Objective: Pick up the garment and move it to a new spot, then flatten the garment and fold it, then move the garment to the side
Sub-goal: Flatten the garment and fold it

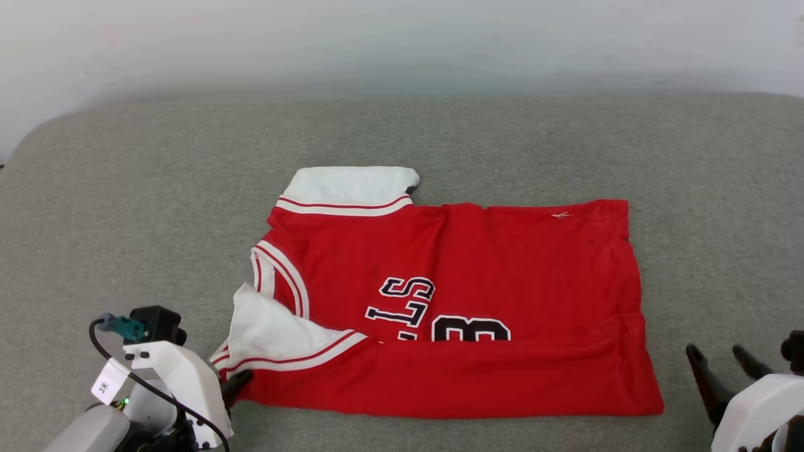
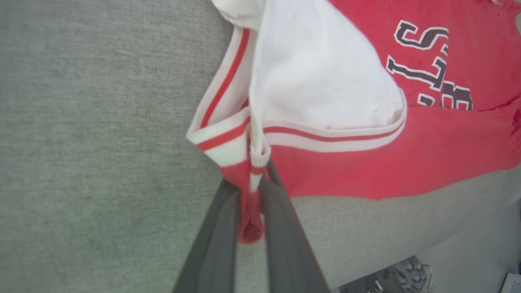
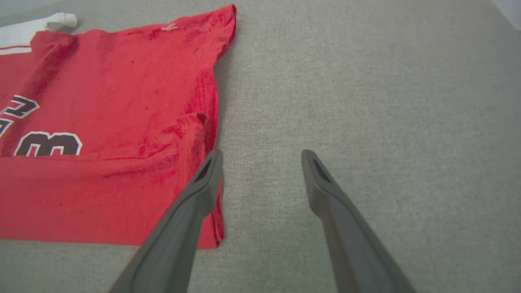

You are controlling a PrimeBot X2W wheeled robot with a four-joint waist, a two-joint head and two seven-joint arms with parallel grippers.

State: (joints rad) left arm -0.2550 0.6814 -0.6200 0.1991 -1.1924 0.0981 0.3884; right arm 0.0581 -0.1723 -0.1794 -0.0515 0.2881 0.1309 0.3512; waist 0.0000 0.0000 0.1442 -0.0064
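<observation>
The garment (image 1: pixel 477 295), a red jersey T-shirt with white striped sleeves and black lettering, lies on the grey padded surface with its near long edge folded up over the number. My left gripper (image 1: pixel 242 380) is at the garment's near left corner. In the left wrist view my left gripper (image 2: pixel 249 183) is shut on a bunched bit of the garment (image 2: pixel 366 162) at the striped sleeve trim. My right gripper (image 1: pixel 716 355) stands open at the lower right, just off the garment's right edge. In the right wrist view my right gripper (image 3: pixel 260 156) has bare surface between its fingers, beside the garment (image 3: pixel 122 134).
The grey padded surface (image 1: pixel 125 207) spreads wide on all sides of the garment and ends at a white wall (image 1: pixel 402 44) behind. Its near edge shows at the lower right of the left wrist view, with a dark patterned object (image 2: pixel 390 278) below it.
</observation>
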